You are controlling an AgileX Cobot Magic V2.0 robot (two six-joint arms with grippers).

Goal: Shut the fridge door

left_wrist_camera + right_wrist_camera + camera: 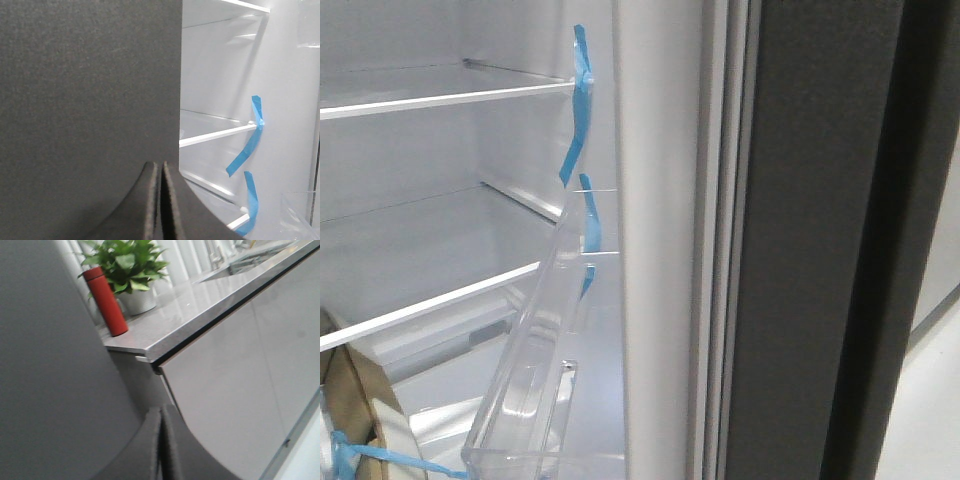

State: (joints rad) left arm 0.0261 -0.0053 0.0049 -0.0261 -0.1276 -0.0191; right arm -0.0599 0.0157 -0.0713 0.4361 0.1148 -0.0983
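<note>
The fridge door (pixel 810 250) stands open at the right of the front view, seen almost edge-on. It has a dark grey textured outer face, a white inner lining (pixel 655 250) and a clear bin (pixel 535 380) held with blue tape (pixel 577 120). Neither gripper shows in the front view. My left gripper (pixel 161 167) is shut and empty, right by a dark grey textured door face (pixel 85 90). My right gripper (pixel 161 412) is shut and empty beside a smooth grey panel (pixel 50 365). Whether either gripper touches its panel is unclear.
White fridge shelves (pixel 440 100) and a brown cardboard piece with blue tape (pixel 360 420) lie inside. The right wrist view shows a red bottle (pixel 106 302) and a potted plant (pixel 125 260) on a marbled countertop (pixel 200 305) over glossy cabinet fronts (pixel 250 370).
</note>
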